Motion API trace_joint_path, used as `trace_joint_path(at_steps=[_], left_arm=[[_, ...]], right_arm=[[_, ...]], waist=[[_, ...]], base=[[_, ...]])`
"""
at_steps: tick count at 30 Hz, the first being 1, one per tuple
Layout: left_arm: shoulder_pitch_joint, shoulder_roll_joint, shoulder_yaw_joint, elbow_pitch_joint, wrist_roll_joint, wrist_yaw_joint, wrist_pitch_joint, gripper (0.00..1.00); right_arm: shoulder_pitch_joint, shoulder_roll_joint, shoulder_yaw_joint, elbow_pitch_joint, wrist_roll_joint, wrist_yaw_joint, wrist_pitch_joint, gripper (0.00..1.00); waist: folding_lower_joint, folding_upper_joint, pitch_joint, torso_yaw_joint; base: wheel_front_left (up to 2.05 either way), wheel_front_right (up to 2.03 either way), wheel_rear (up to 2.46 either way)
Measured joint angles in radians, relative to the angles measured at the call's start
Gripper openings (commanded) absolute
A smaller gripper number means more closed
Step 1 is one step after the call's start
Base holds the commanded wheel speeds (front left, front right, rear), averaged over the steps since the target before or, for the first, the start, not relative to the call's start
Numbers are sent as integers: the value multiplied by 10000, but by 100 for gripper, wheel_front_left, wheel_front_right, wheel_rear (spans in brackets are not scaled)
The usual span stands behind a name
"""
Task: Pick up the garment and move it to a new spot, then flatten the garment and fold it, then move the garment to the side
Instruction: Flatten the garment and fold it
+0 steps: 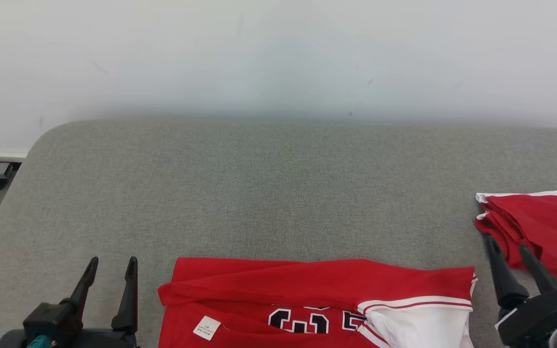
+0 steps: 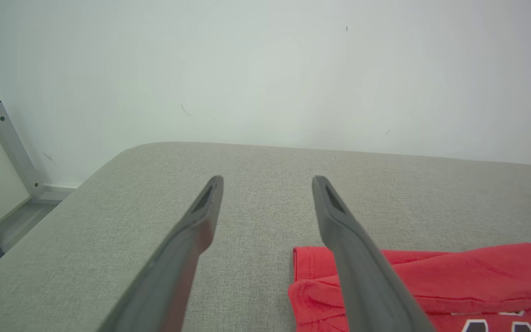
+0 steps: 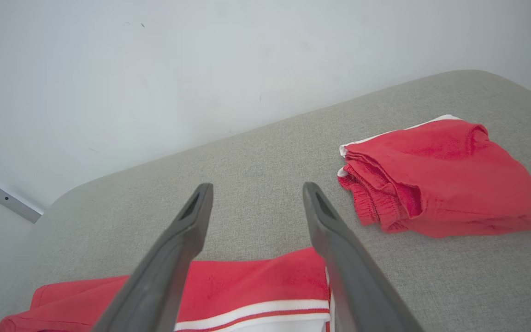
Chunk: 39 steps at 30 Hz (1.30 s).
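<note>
red garment (image 1: 283, 285) on grey surface (image 1: 259, 193)

Garment (image 1: 307, 285) on the table (image 1: 278, 193), second garment (image 1: 539, 227) to its right

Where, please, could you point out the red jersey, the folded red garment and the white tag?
red jersey (image 1: 307, 280): head view, on its folded-over red upper edge.
folded red garment (image 3: 450, 180): right wrist view, on the top red layer.
white tag (image 1: 206, 327): head view, at the tag's middle.
</note>
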Motion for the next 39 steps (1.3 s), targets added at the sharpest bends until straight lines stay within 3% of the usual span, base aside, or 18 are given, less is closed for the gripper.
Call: trace_joint_path(at_steps=[15,39], left_arm=[[804,-134,353,-410,52,198,52,100],[1081,-17,345,-1080,389,211,577,100]], right_arm=[[-194,81,1062,1490,-453,608,-2516,100],[-227,90,1279,2805,-556,955,-4121,100]], waist=[[0,0,-264,213],[0,0,-288,271]], base=[[0,0,0],[0,0,0]])
